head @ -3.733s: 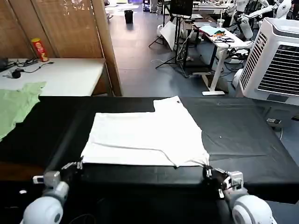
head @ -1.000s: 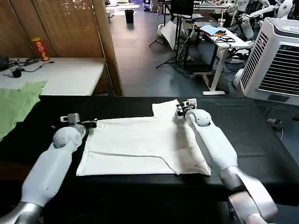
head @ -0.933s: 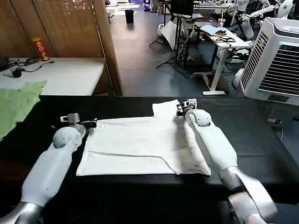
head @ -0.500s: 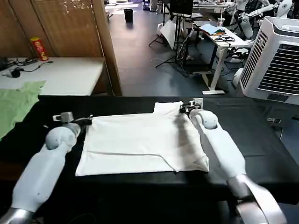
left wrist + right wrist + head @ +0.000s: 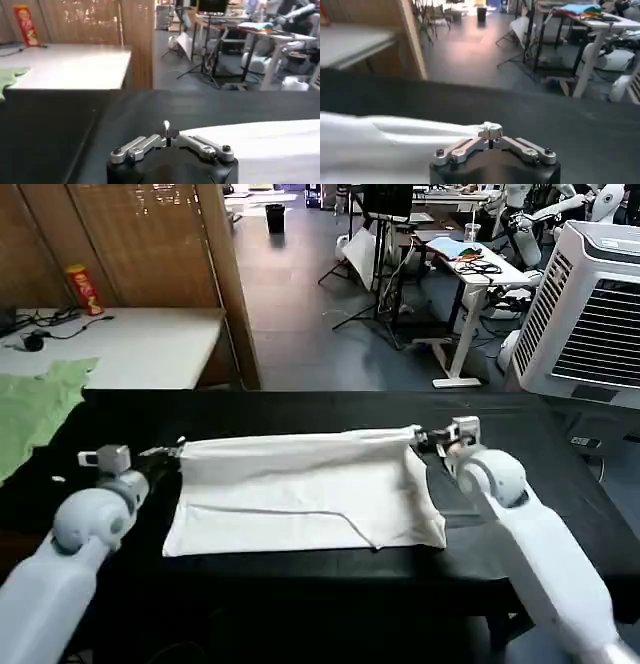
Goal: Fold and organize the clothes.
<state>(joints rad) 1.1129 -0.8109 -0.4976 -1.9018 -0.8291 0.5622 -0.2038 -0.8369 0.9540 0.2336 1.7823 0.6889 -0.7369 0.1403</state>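
From the head, the left gripper and right gripper are each pinching a far corner of the white T-shirt, lifting the edge stretched between them off the black table, and at each wrist the fingers are pressed together on cloth, left and right

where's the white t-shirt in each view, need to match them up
Head view: the white T-shirt lies mid-table on the black table, its far edge lifted between the left claw and the right claw.
Left wrist view: it runs from the claw toward the picture's lower right corner.
Right wrist view: it stretches across the lower left.
Shared landmark: the wooden slat screen.
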